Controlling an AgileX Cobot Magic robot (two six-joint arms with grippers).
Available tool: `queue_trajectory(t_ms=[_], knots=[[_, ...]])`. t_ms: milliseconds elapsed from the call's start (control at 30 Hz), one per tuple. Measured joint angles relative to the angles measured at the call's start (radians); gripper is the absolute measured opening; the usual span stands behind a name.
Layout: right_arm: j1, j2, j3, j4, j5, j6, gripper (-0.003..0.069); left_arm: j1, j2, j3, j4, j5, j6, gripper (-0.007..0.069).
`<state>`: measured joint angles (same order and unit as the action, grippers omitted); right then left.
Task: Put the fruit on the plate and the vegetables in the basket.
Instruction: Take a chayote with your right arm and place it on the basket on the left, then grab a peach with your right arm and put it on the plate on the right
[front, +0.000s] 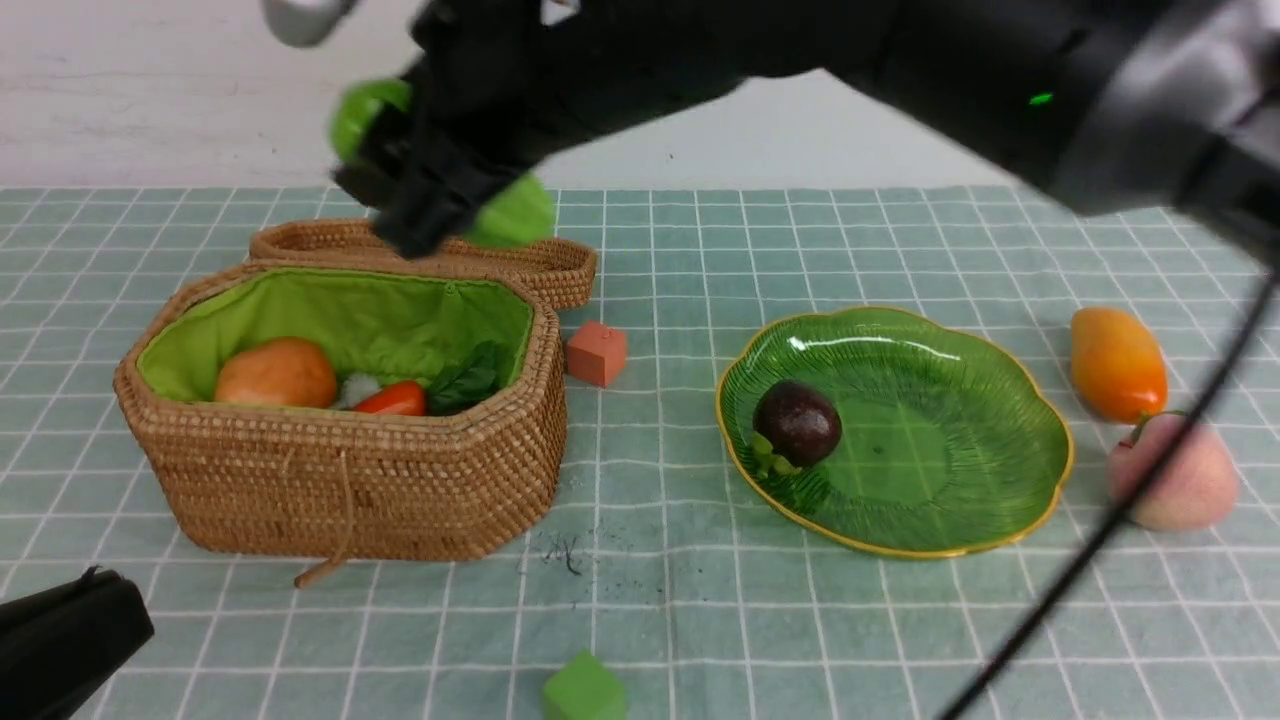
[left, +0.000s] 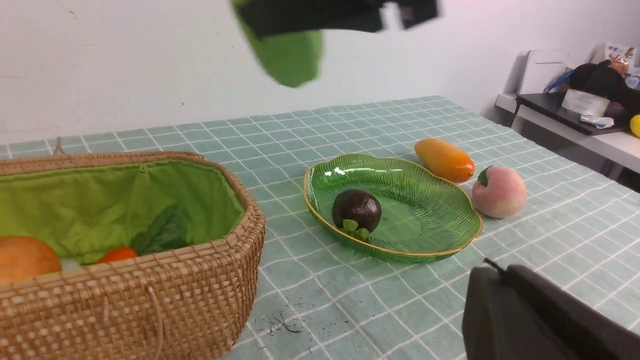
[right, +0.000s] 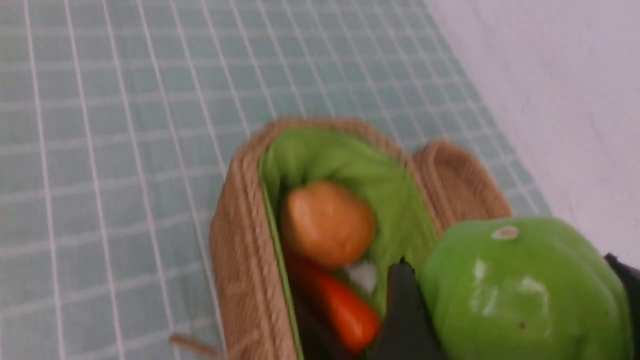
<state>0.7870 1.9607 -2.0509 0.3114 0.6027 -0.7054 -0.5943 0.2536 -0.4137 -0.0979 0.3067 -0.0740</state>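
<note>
My right gripper (front: 440, 185) hangs above the back of the open basket (front: 350, 480), shut on the light-green gourd (front: 515, 215) (right: 520, 295). Black fingers (right: 402, 305) press against both sides of the gourd. Inside the basket lie the tan-orange potato (front: 275, 373) and the red-orange carrot (front: 395, 400) with its dark green leaves. The dark-purple mangosteen (front: 797, 422) rests on the green plate (front: 1000, 400). On the cloth to the right of the plate are the mango (front: 1117, 362) and the peach (front: 1180, 480). My left gripper (front: 60, 640) (left: 497, 270) is shut and empty, low at the near left.
The wicker lid (front: 540, 265) lies open behind the basket. A small orange cube (front: 597, 352) sits between basket and plate, and a green cube (front: 583, 690) is at the near edge. A black cable (front: 1100, 530) crosses in front of the peach.
</note>
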Motion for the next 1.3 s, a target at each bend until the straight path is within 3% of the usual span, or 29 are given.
queue_trajectory(t_ms=[133,333,433,600,767,900,1133,1167,1233,1300], knots=[[0.001,0.134,-0.022,0.101,-0.151,-0.062,0.0454,0.000,0.000,0.000,0.003,0.000,0.000,-0.0013],[0.001,0.233,-0.022,0.117,-0.213,-0.074,0.0454,0.000,0.000,0.000,0.003,0.013,0.000,-0.0013],[0.001,0.246,-0.022,0.119,-0.217,-0.074,0.0496,0.000,0.000,0.000,0.003,0.020,0.000,-0.0013],[0.001,0.242,-0.022,0.120,-0.185,-0.068,0.0671,0.000,0.000,0.000,0.003,0.025,0.000,-0.0011],[0.001,0.202,-0.021,0.108,-0.109,-0.006,0.0660,0.000,0.000,0.000,0.003,0.026,0.000,-0.0010],[0.001,0.057,-0.021,-0.002,0.095,0.140,0.0512,0.000,0.000,0.000,0.003,0.029,0.000,-0.0009],[0.001,-0.167,-0.028,-0.272,0.425,0.329,0.0120,0.000,0.000,0.000,0.003,0.056,0.000,-0.0008],[0.001,-0.167,-0.028,-0.272,0.434,0.333,0.0108,0.000,0.000,0.000,0.003,0.058,0.000,-0.0008],[0.001,-0.204,-0.028,-0.379,0.539,0.394,0.0004,0.000,0.000,0.000,0.003,0.072,0.000,-0.0008],[-0.003,-0.226,-0.028,-0.491,0.624,0.477,-0.0016,0.000,0.000,0.000,0.003,0.083,0.000,-0.0008]])
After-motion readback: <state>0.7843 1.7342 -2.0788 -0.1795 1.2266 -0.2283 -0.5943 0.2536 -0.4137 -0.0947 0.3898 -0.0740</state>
